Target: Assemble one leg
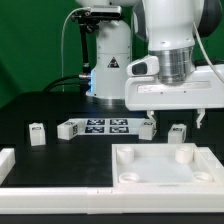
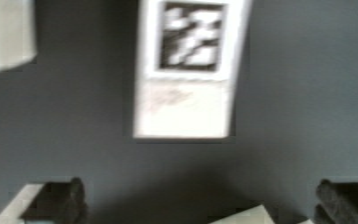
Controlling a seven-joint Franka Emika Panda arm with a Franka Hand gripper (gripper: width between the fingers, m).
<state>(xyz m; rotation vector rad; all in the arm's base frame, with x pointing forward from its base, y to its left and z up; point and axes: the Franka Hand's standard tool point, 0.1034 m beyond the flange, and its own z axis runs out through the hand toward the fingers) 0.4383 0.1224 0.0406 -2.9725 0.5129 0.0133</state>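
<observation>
Closest to the lens, a white rail (image 1: 60,192) runs along the front edge of the dark, matte surface (image 1: 40,108). Smooth and blocky, it looks like a fence for squaring parts against, though that is a guess. Over everything stands the arm (image 1: 165,40), glossy white with rounded housings, its wrist pointing straight down at the parts.

Next in size is the square board (image 1: 162,165), a thick white plastic slab with round sockets at its corners. It lies flat just behind the rail, with the sockets facing up, presumably so they can take legs. The marker board (image 1: 105,125) is thin and printed with black-and-white tags, and it lies further back. The wrist view shows a leg as a long pale strip under the camera.

The end effector (image 1: 175,120) hangs low over the surface, its white fingers (image 2: 51,200) spread wide with nothing gripped. The leg (image 1: 177,131), a stubby white block bearing a tag, sits on the surface to the exterior view's right of the marker board, just behind the square board. In that view it falls between the fingers, a stance that would suit a descent onto it. Whether the white corner (image 2: 247,215) between the fingers in the wrist view is that leg, I cannot tell.

A second leg (image 1: 68,129) sits just beside the marker board's other end, and a third leg (image 1: 37,133) sits further toward the exterior view's left.
</observation>
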